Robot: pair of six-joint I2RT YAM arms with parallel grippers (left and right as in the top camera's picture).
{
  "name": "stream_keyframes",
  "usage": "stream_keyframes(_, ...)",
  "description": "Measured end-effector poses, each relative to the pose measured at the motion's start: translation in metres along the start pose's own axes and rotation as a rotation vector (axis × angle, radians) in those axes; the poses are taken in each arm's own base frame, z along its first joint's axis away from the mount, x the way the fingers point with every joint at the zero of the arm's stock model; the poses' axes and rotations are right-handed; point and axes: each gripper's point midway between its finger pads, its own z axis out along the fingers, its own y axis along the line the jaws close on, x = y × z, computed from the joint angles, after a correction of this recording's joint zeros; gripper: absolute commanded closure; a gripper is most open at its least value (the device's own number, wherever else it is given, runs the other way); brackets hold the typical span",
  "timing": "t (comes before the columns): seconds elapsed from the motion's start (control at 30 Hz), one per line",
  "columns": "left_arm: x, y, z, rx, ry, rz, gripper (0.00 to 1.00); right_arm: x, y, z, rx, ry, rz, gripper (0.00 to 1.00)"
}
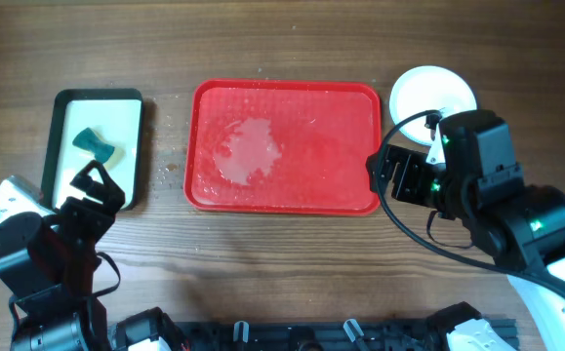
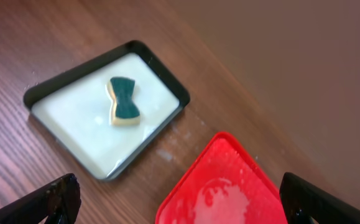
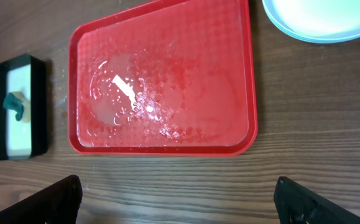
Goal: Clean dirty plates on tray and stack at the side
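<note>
The red tray (image 1: 331, 146) lay mid-table, wet, with a shallow puddle (image 1: 251, 148) toward its 9 o'clock side. The plates (image 1: 428, 90) sat on the table (image 1: 262, 263) at the tray's 2 o'clock, just beside its corner. The right gripper (image 3: 178, 186) hung near the tray's 3 o'clock edge, fingers spread wide and empty, while the left gripper (image 2: 178, 186), fingers likewise spread, hovered at 6 o'clock of the dark-rimmed cream tray (image 1: 121, 122) that held a green sponge (image 1: 97, 146).

Gap btwn tray (image 1: 311, 166) & sponge tray (image 1: 116, 112) passable; plates (image 1: 421, 93) crowd tray's far-R corner.
</note>
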Motion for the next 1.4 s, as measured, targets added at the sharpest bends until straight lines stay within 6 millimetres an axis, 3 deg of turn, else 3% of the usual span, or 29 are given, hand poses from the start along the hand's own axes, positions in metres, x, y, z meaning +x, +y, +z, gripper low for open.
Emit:
stream_keyframes(0.2,0.012,0.008,0.0,-0.034,0.05,-0.003,0.0,0.0,-0.001,0.007,0.013,0.02,-0.007,0.0)
stream_keyframes(0.37,0.013,0.009,0.0,-0.037,0.053,-0.003,0.0,-0.03,0.012,-0.012,-0.103,-0.214,-0.143,0.0)
stream_keyframes(0.43,0.013,0.009,0.0,-0.037,0.054,-0.003,0.0,-0.03,-0.001,-0.017,-0.134,-0.345,-0.149,0.0)
stream_keyframes(0.63,0.014,0.009,0.0,-0.038,0.055,-0.003,0.0,0.007,-0.048,0.021,-0.261,-0.66,-0.175,0.0)
stream_keyframes(0.73,0.014,0.01,0.001,-0.038,0.056,-0.004,0.0,0.016,-0.055,0.026,-0.3,-0.754,-0.192,0.0)
stream_keyframes(0.93,0.014,0.01,0.001,-0.039,0.056,-0.004,0.0,0.003,-0.075,0.013,-0.284,-0.974,-0.186,0.0)
stream_keyframes(1.03,0.014,0.009,0.001,-0.038,0.056,-0.003,0.0,0.007,-0.081,0.02,-0.287,-1.012,-0.191,0.0)
stream_keyframes(1.13,0.014,0.01,0.001,-0.038,0.056,-0.004,0.0,0.007,-0.085,0.014,-0.274,-1.041,-0.184,0.0)
stream_keyframes(1.23,0.014,0.01,0.001,-0.039,0.056,-0.003,0.0,0.013,-0.109,0.034,-0.159,-0.97,-0.141,0.0)
stream_keyframes(1.4,0.014,0.01,0.001,-0.038,0.056,-0.004,0.0,0.011,-0.116,0.035,-0.021,-0.988,-0.318,0.0)
